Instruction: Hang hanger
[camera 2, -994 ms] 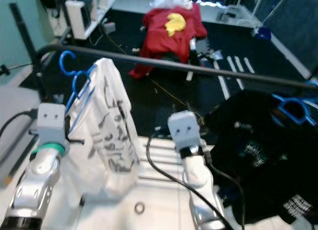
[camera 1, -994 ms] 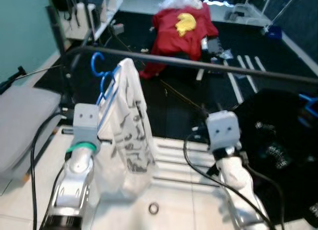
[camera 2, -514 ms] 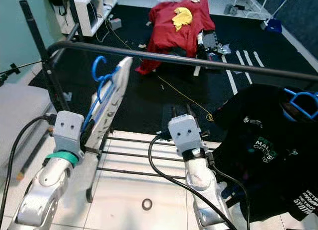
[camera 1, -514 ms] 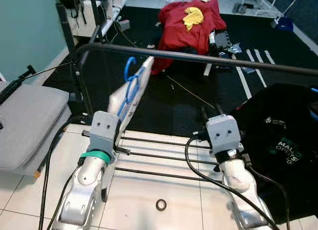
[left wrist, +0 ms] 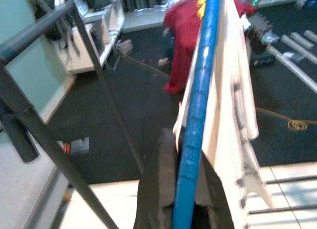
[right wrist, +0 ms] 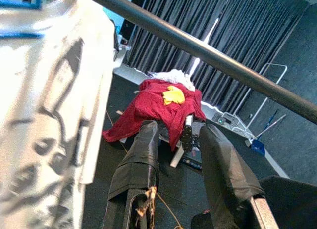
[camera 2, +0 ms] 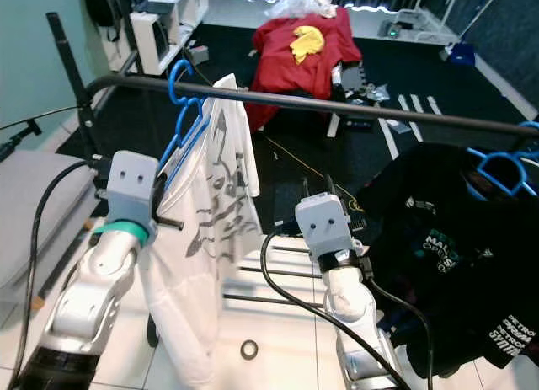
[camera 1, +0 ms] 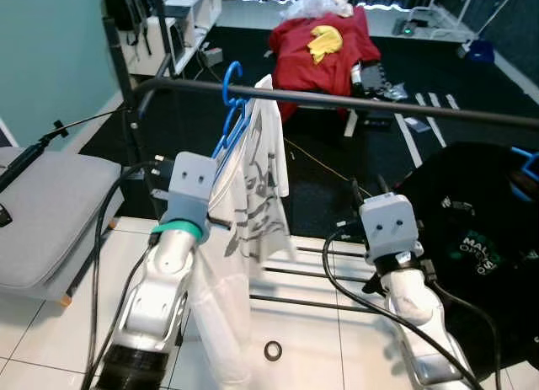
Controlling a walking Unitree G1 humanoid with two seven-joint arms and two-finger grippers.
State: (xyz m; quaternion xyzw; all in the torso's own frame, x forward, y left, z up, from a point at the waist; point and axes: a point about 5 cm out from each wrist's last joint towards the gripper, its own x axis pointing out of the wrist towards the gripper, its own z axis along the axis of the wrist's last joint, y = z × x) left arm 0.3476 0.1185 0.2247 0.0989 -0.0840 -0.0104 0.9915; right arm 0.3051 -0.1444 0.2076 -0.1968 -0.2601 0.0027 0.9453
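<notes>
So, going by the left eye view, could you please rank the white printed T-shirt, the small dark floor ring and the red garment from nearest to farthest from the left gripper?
1. White printed T-shirt, draped on the blue hanger that the left gripper holds.
2. Small dark ring, on the tiles below.
3. Red garment, far across the dark floor.

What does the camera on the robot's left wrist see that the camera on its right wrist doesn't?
Left wrist view alone: the left gripper shut on the blue hanger, and a teal wall.

Right wrist view alone: the right gripper, open and holding nothing, dark curtains and part of a black shirt.

Both: the white shirt on the hanger, the dark rail and the red shirt draped over a piece of furniture.
</notes>
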